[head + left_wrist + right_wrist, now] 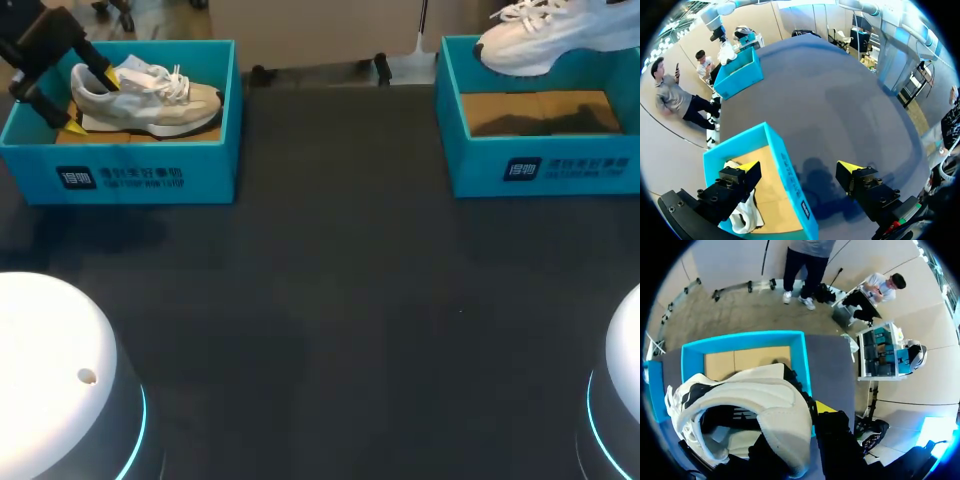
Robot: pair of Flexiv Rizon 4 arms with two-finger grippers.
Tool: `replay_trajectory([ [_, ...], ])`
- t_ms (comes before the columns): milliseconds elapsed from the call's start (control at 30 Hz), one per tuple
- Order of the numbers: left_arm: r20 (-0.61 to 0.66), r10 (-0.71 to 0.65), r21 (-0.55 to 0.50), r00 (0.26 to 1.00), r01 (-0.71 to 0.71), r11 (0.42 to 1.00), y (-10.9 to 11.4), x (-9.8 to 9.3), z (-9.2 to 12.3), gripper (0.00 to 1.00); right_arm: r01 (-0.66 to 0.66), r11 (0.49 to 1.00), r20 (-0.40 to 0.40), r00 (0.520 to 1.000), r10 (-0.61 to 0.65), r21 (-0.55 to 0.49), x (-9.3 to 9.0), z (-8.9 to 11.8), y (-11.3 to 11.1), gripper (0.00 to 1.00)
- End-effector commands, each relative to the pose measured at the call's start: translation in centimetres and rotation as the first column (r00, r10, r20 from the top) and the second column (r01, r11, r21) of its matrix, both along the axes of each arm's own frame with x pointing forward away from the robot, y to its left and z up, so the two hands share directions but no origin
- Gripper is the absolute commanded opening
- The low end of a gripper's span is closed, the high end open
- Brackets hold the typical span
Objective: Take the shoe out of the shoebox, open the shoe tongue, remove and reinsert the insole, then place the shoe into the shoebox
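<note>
my left gripper (800, 167) hangs slack and wide open at the heel end of the beige shoe (150, 98), which lies on its sole inside the left shoebox (150, 175), toe toward the middle of the table (340, 300). my right gripper (800, 427) is clamped on the white shoe (550, 40), which hangs in the air above the right shoebox (540, 165), clear of its brown cardboard floor.

the left wrist view shows what the head view does not: one yellow-tipped finger sits over the inside of the left box, above a pale part of the beige shoe, and the other sits outside it over the dark table, with the printed box wall between them. the right wrist view shows the white shoe's padded collar and dark opening pressed close against my right fingers.

in the head view the white shoe is cut off by the frame edge and my right gripper is out of sight. in the right wrist view only one yellow tip shows; the shoe hides the other.
</note>
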State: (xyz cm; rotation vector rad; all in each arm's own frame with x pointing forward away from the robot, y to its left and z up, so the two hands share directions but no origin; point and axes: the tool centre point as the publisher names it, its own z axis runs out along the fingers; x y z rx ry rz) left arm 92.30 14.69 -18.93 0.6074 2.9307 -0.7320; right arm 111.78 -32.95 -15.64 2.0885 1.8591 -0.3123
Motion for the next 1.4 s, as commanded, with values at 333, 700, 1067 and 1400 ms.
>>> replay_trajectory([
  [333, -0.001, -0.002, 0.003, 1.0, 0.002, 1.0, 0.0, 0.0, 0.0, 1.0, 0.058, 0.998, 0.022, 0.998, -0.059, 0.017, -1.8, -2.0, 0.1, 0.0],
  [700, -0.001, -0.002, 0.003, 1.0, 0.002, 1.0, 0.0, 0.0, 0.0, 1.0, 0.13, 0.991, 0.037, 0.991, -0.13, 0.0, -3.2, -3.0, 0.5, 0.0],
  [1067, -0.001, -0.002, 0.003, 1.0, 0.002, 1.0, 0.0, 0.0, 0.0, 1.0, 0.138, 0.99, 0.034, 0.99, -0.139, 0.007, -3.3, -3.3, 0.5, 0.0],
  [1400, -0.001, -0.002, 0.003, 1.0, 0.002, 1.0, 0.0, 0.0, 0.0, 1.0, 0.165, 0.986, 0.02, 0.986, -0.165, 0.002, -4.0, -4.6, 0.0, 0.0],
])
